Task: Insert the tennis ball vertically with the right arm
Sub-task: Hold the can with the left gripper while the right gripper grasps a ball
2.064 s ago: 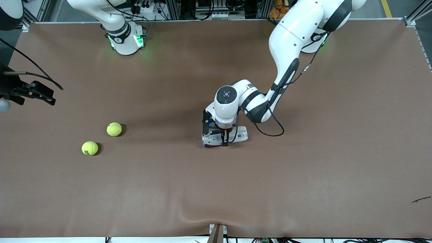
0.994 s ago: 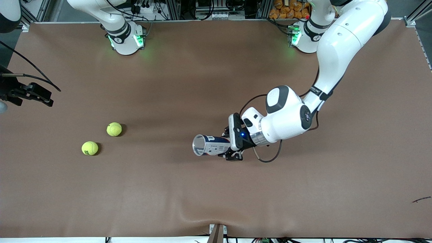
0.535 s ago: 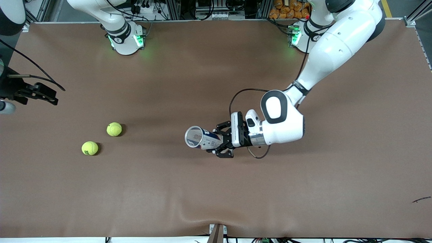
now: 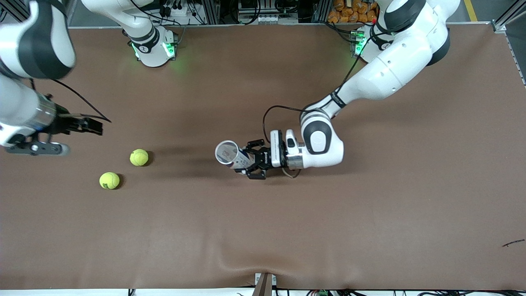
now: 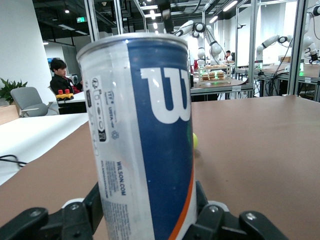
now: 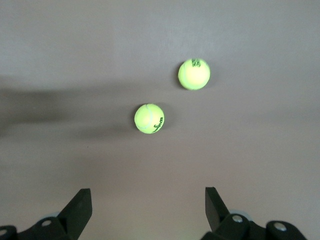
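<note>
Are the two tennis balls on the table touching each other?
Apart. The right wrist view shows bare table between the tennis ball nearer the front camera and the farther tennis ball; the front view shows the same gap.

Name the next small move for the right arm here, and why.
Probably lower the right gripper onto one of the two tennis balls, likely the nearer-lying ball in its wrist view. Its fingers stand open and empty above the table, while the left gripper holds the Wilson ball can with its mouth up. The other ball lies beside it.

Glossy plastic can [image 5: 145, 135]; fuzzy balls [image 4: 139, 157]; matt table [image 4: 370, 213].
</note>
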